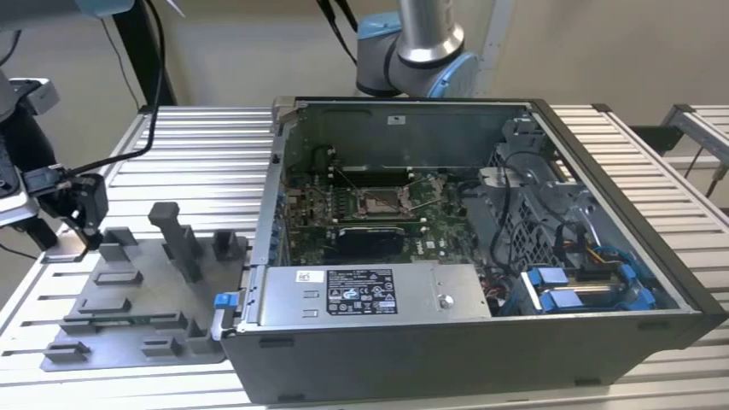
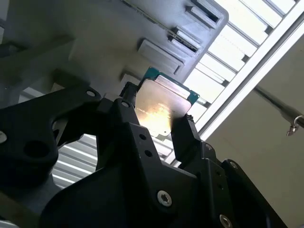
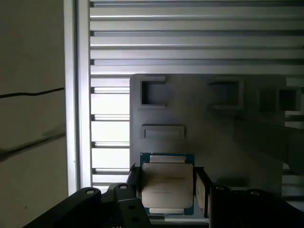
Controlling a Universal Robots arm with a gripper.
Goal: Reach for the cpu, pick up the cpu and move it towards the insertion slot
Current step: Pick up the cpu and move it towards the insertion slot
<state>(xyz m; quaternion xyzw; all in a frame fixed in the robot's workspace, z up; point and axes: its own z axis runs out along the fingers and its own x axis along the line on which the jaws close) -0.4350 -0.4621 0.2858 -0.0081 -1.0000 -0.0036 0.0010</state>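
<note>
In both wrist views the cpu (image 2: pixel 164 102) (image 3: pixel 167 185), a thin square chip with a pale silvery top and a green edge, sits between my two black fingers. My gripper (image 2: pixel 159 110) (image 3: pixel 167 184) is shut on it, one finger on each side, well above the grey plastic tray (image 3: pixel 204 128). In the exterior view my gripper (image 1: pixel 82 207) hangs over the tray's far corner at the exterior view's left. The insertion slot (image 1: pixel 381 202), a silver-framed square socket on the green board, lies inside the open computer case, well off towards the exterior view's right.
The open computer case (image 1: pixel 456 342) stands on the slatted metal table (image 1: pixel 194 145), with a power supply (image 1: pixel 364 295) at its near wall and a drive cage with blue latches (image 1: pixel 569 286) at its right. Upright grey fixture blocks (image 1: pixel 177 235) rise from the tray (image 1: pixel 125 329). The arm's base (image 1: pixel 416 51) stands behind the case.
</note>
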